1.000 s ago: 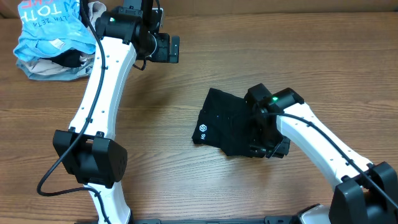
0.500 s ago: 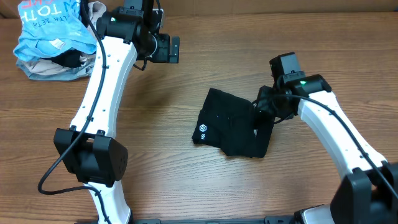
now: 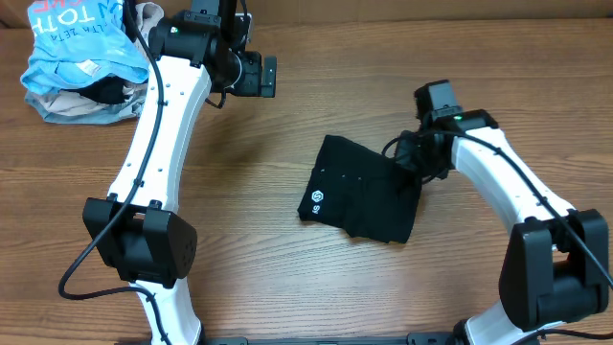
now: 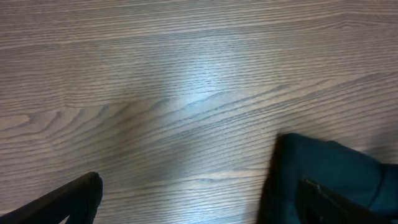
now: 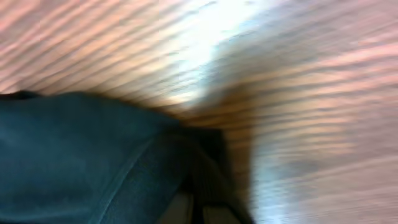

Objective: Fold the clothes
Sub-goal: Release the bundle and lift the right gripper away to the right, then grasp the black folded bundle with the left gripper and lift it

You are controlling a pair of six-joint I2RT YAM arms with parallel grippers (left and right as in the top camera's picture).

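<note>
The black T-shirt (image 3: 369,192) lies folded into a compact, roughly square bundle on the wooden table (image 3: 402,57), a little toward 4 o'clock from the table's middle, and its small white logo (image 3: 313,199) faces up near the bundle's 9 o'clock edge. The right gripper (image 3: 407,161) is down at the bundle's 2 o'clock corner, touching or just over the cloth there, with its fingers drawn fully together. The right wrist view is heavily blurred: dark fabric fills its lower left and a darker shape sits at the bottom centre, so whether any cloth is pinched between the fingers cannot be told. The right arm reaches in from the 4 o'clock side of the table. The left gripper (image 3: 271,77) hangs well apart from the shirt, toward 11 o'clock from the table's middle, with its fingers spread as wide as they go and nothing between them. In the left wrist view the two dark fingertips (image 4: 81,196) sit at the bottom corners with bare wood grain between. A heap at the 10 o'clock corner holds a light-blue garment (image 3: 72,43) with red and dark lettering, lying on top of a beige garment (image 3: 72,112)
</note>
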